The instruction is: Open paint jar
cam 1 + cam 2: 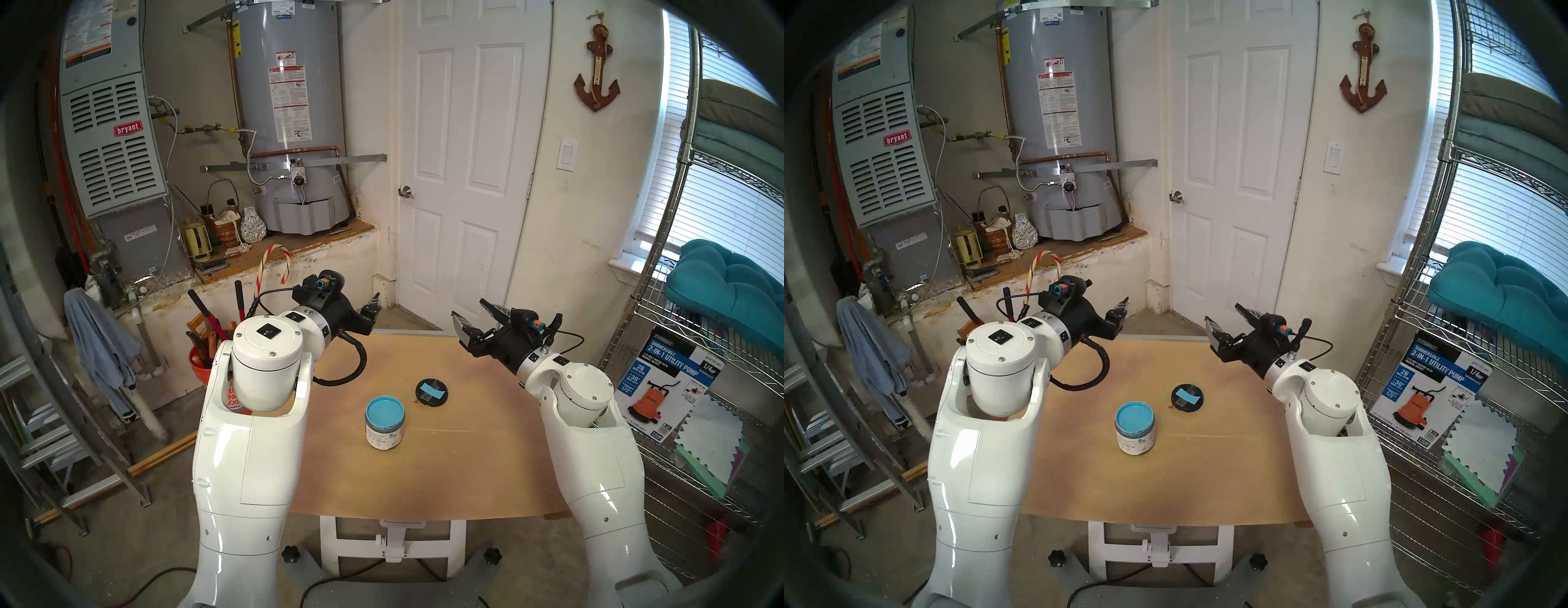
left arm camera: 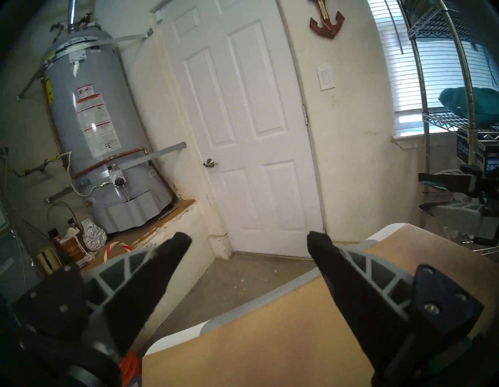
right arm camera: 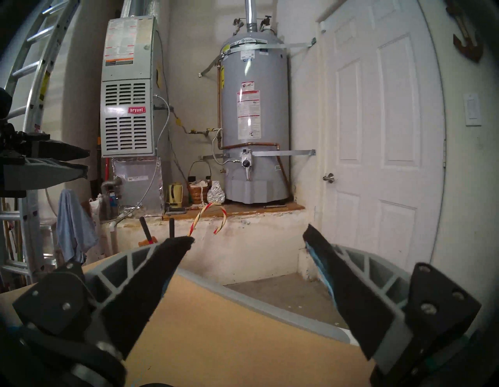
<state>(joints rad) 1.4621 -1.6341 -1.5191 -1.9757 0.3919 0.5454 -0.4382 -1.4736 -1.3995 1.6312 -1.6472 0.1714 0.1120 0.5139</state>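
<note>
- Head stereo left view: the paint jar (image 1: 385, 423) stands upright near the middle of the counter (image 1: 466, 475), its mouth uncovered and light-blue paint showing inside.
- Its black lid (image 1: 432, 392), with a strip of light-blue tape on it, lies flat on the counter at about 1 o'clock from the jar, near it but not touching.
- Judged from how these lie, the opening is done; what remains looks like drawing the arms clear.
- The left hand (image 1: 372, 309) hangs in the air at about 12 o'clock from the jar, well apart from it, above the counter's far edge; its fingers are spread wide and hold nothing.
- The right hand (image 1: 471, 319) hangs at about 1 o'clock from the jar, beyond the lid and above it, aimed toward the left hand; its fingers too are spread and empty.
- The left hand sits more directly over the jar's far side; the right is the nearer one to the lid.
- Neither wrist view shows the jar, and only the right one shows the lid, just its edge; both show the counter's far edge, the floor and the white door (image 2: 251, 129).
</note>
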